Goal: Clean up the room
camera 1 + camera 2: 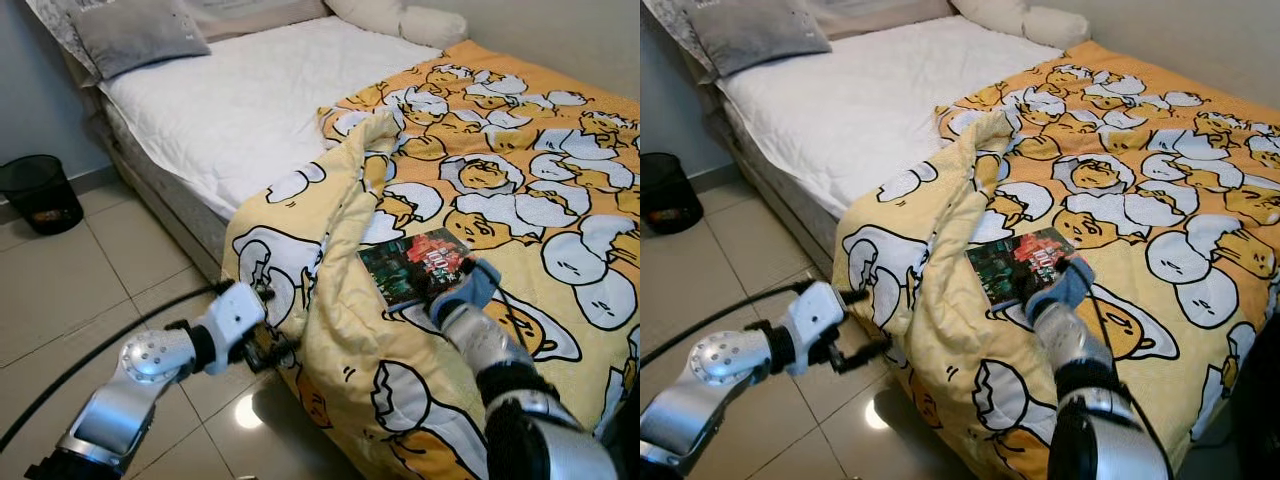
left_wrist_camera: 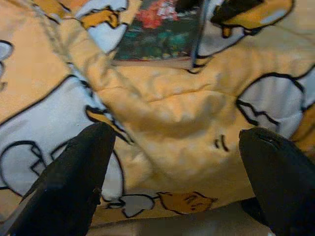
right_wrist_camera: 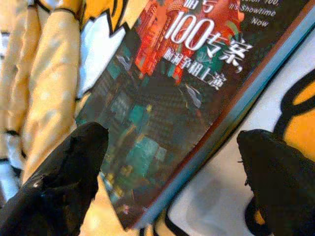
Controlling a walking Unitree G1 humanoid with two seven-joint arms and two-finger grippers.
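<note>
Two grippers at the near edge of the bed, a book between the right fingers.

A black bin (image 1: 40, 192) stands on open floor tiles beside the bed (image 1: 240, 110); its contents are unclear. The left gripper (image 1: 268, 335) is spread near the hanging quilt (image 1: 340, 330). The right gripper (image 1: 452, 282), fingers apart, straddles the book (image 1: 412, 265) near the near edge.
</note>
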